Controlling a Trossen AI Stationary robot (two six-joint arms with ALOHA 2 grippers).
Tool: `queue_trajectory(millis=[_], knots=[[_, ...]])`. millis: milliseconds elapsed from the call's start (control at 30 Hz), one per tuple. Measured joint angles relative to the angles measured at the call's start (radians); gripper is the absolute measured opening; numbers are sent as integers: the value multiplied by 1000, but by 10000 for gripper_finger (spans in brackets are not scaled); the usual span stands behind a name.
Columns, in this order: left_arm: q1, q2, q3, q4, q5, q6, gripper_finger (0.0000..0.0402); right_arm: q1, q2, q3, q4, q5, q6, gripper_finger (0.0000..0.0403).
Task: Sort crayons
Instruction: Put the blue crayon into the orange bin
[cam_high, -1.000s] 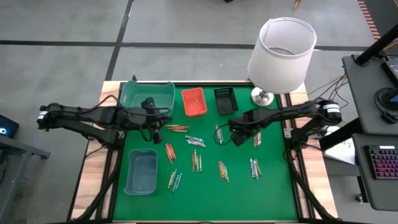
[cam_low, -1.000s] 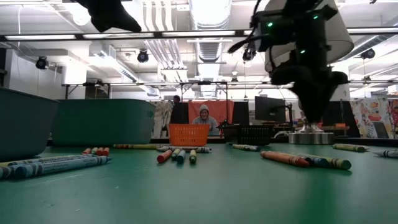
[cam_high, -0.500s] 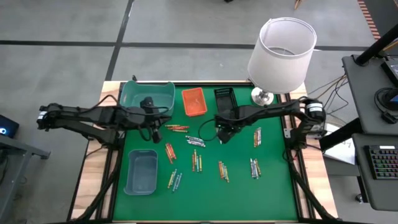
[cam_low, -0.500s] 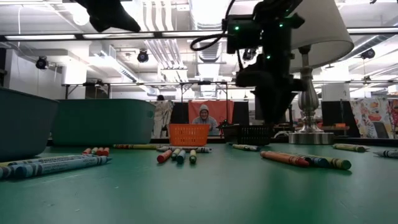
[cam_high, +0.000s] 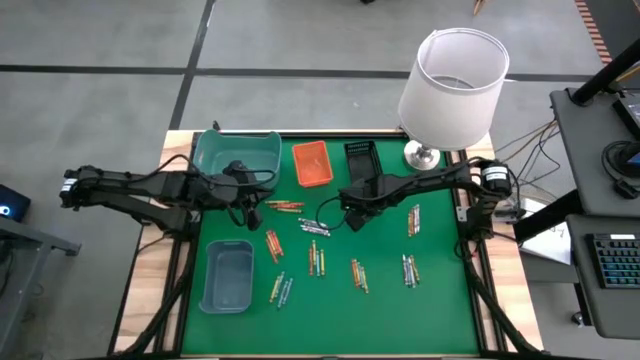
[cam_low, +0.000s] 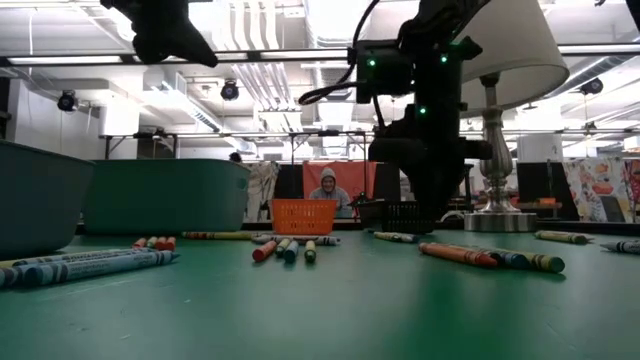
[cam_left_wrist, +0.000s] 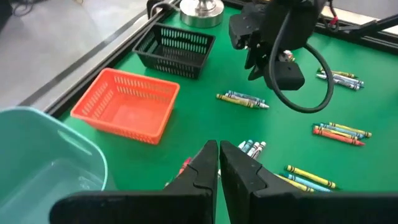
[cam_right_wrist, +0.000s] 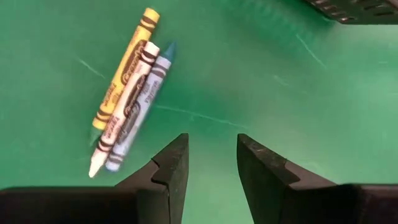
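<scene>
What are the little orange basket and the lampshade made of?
The orange basket looks like moulded plastic: matte, with a fine open mesh in its walls and floor. The lampshade seems to be white fabric or paper over a frame; its smooth, dull surface leaves that open.

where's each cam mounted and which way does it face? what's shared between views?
High view: overhead, straight down on the green table; both arms show, left claw, right claw.
Low view: table height, level toward the room; right arm hangs in front, a person sits behind.
Left wrist view: past its own shut claw toward the orange tray, black tray and right arm.
Right wrist view: down past its own open claw at three crayons.
Shared: the orange tray shows in high, low and left wrist views.
</scene>
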Motion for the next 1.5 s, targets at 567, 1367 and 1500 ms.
queue_trajectory(millis=[567,1367,1500], knots=[[0,1,0,5,-1,12,0,0,63,0,160,16,32,99],[0,1,0,5,-3,15,0,0,93,-2,198,41,-14,64],[0,1,0,5,-3,16,0,0,92,-2,197,41,-41,65]])
